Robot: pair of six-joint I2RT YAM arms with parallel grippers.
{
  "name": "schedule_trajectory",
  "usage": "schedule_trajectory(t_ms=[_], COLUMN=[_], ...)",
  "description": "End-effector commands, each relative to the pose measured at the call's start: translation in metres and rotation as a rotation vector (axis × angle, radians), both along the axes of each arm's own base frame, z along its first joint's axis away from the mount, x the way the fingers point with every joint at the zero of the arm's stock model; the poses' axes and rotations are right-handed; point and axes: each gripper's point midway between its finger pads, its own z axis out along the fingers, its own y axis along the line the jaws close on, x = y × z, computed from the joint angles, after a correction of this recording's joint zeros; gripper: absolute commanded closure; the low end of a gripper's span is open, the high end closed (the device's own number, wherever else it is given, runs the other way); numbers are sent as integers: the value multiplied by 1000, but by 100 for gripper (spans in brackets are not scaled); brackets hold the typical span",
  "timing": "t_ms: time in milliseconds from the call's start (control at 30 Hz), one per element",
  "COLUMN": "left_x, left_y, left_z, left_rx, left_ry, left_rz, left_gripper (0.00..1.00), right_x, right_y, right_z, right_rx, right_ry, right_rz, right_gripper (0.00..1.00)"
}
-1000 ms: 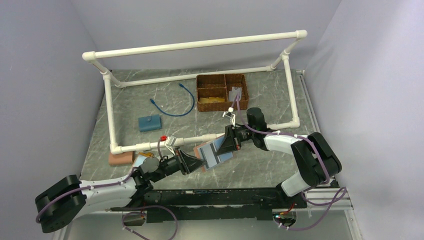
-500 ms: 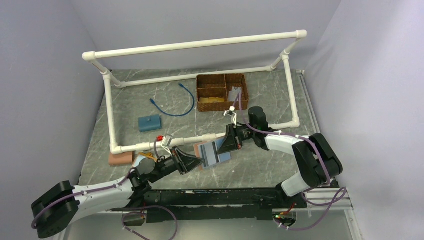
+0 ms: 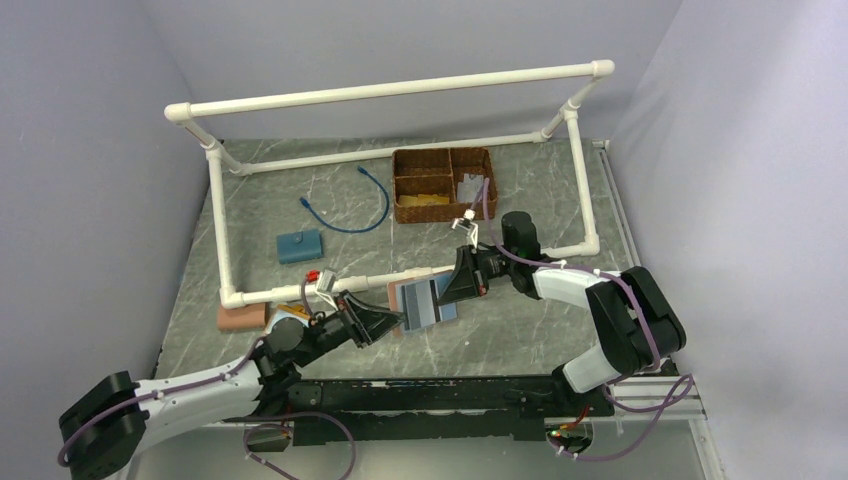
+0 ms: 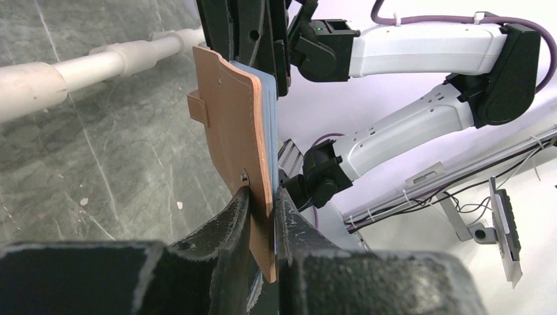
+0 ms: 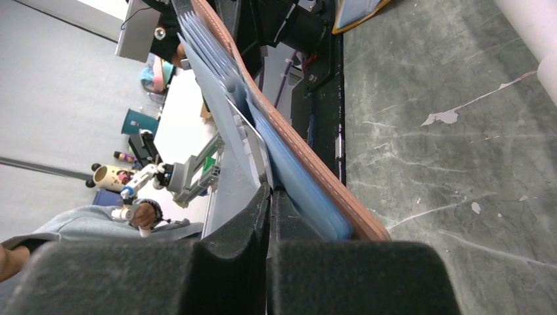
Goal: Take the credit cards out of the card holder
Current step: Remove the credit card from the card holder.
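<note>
Open and lifted off the marble-patterned table (image 3: 520, 335), just in front of the near rail of the white pipe frame (image 3: 400, 90): card holder (image 3: 425, 305), grey-blue pocketed lining turned up, reddish-brown leather underneath.

Left gripper (image 3: 385, 322), on the side of the card holder away from the frame's right post: fingers drawn narrow, clamped on the leather edge. In the left wrist view, brown cover (image 4: 230, 125) standing edge-on between the two black fingertips of the gripper (image 4: 263, 197), frame rail (image 4: 98, 65) lying behind it.

Right gripper (image 3: 455, 285), on the side of the card holder towards the frame's right post: fingers fully together. In the right wrist view, gripper tips (image 5: 269, 190) pinched on a thin pale layer on the lining side of the holder (image 5: 309, 170); card or pocket flap, impossible to tell.

Inside the frame, by the far rail: brown wicker basket (image 3: 445, 185) with compartments. Inside the frame, left half: blue cable (image 3: 350, 205) and small blue wallet (image 3: 299, 245). Outside the frame, at its near left corner: pink block (image 3: 241, 317).
</note>
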Motion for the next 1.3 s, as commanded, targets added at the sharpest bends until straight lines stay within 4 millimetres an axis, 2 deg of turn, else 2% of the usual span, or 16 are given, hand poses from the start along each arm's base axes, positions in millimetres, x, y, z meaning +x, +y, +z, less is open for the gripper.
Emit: schedule_trajectory(t_ms=[0, 267, 600, 767, 967, 1267], left_x=[-10, -6, 3, 5, 6, 3], left_y=[10, 18, 25, 24, 22, 37], left_z=[15, 2, -36, -62, -78, -123], left_rx=[-83, -38, 76, 155, 197, 327], left_ry=[-54, -12, 123, 195, 238, 438], left_rz=[-14, 26, 97, 104, 107, 174], left_gripper=[100, 100, 100, 100, 100, 100], right_x=[9, 10, 17, 19, 24, 25], right_y=[-1, -4, -8, -7, -8, -8], right_z=[10, 10, -1, -6, -17, -18], right_rx=[35, 39, 14, 2, -35, -35], right_ry=[-104, -113, -96, -80, -64, -61], right_rz=[-29, -33, -52, -55, -72, -73], right_gripper=[100, 100, 100, 100, 100, 100])
